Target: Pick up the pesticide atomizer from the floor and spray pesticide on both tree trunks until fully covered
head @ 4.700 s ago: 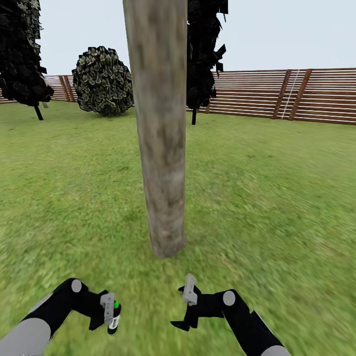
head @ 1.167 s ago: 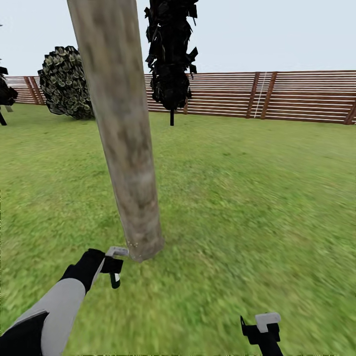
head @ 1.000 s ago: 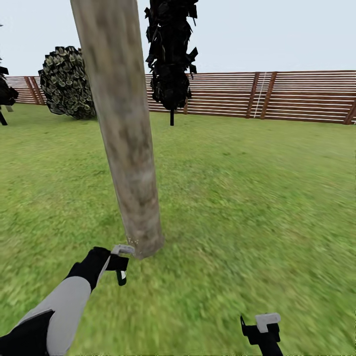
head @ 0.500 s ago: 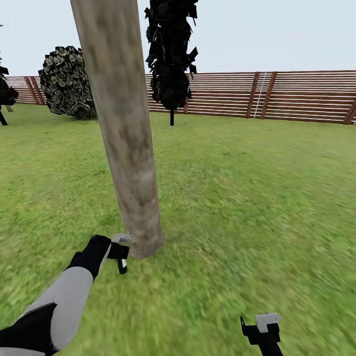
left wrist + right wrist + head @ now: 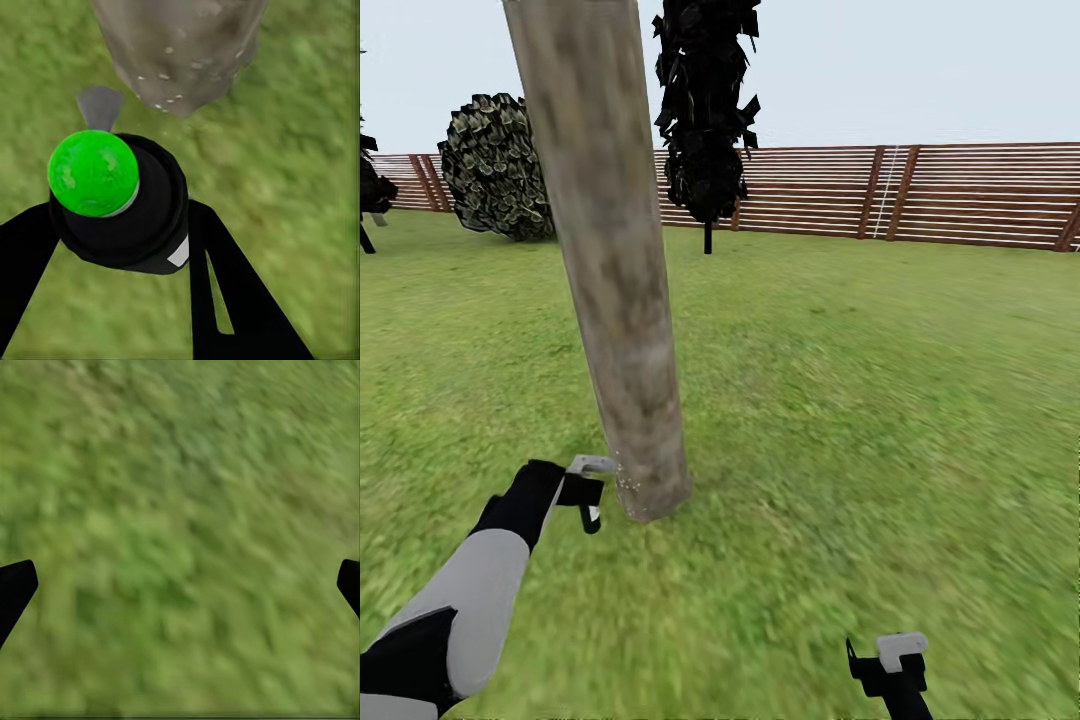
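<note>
Head view first: a thick, mottled grey-beige tree trunk (image 5: 615, 300) rises out of the blurry green grass lawn (image 5: 860, 400) and leans slightly toward eleven o'clock. At about eight o'clock from its foot, the left gripper (image 5: 588, 490) sits just beside the bark, on a black-and-grey arm reaching in from the lower corner. A few whitish specks of pesticide (image 5: 622, 483) dot the base of the trunk next to it. The atomizer is too small here to make out. Down at five o'clock, the right gripper (image 5: 890, 665) hangs low over the grass, well apart from the trunk. Behind stand a brown fence of horizontal wooden slats (image 5: 920, 195), a black cypress-like tree with a thin stem (image 5: 705, 110) and a round, pale-leaved bush (image 5: 495, 165).

Left wrist view, by contrast, shows the grip plainly: the black fingers (image 5: 225, 292) are clamped on the black pesticide atomizer with a bright green round cap (image 5: 112, 199). Its grey nozzle points toward the trunk foot, where the specks show larger.

Right wrist view looks at blurred grass between two black fingertips (image 5: 15, 589) at opposite edges; the jaws stand wide apart, holding nothing.
</note>
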